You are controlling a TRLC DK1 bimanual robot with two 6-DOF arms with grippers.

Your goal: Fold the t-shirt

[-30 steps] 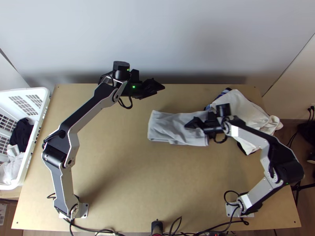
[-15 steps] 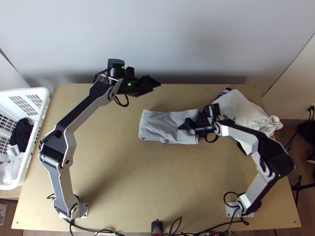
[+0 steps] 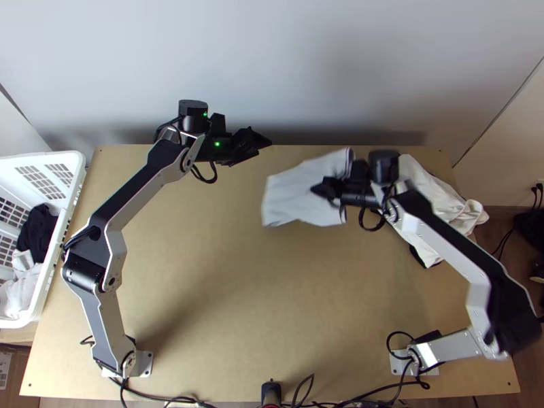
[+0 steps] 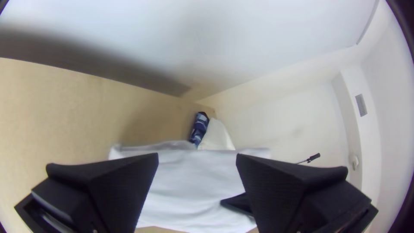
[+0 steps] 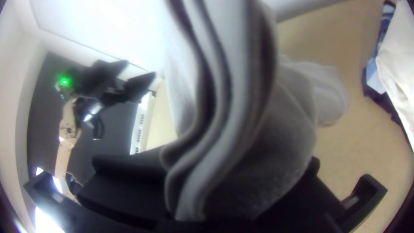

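Pale grey fabric t-shirt (image 3: 296, 194), folded into several layers, is held raised over the light wooden table (image 3: 238, 299), right of its middle and towards the far side. The right arm's black gripper (image 3: 332, 190) is pinching these layers at the right end of the bundle; in the right wrist view the stacked folds stand curved between its two wide flat fingers. The left arm's black gripper (image 3: 262, 147) is near the far edge of the table, apart from the cloth, and its fingers are spread wide with nothing between them. At the table's far right lies a loose heap of off-white cloth (image 3: 435, 204), with a blue patterned cloth (image 4: 199, 128) beside it. On the left stands a white plastic basket (image 3: 60, 253), which contains dark and light cloths.
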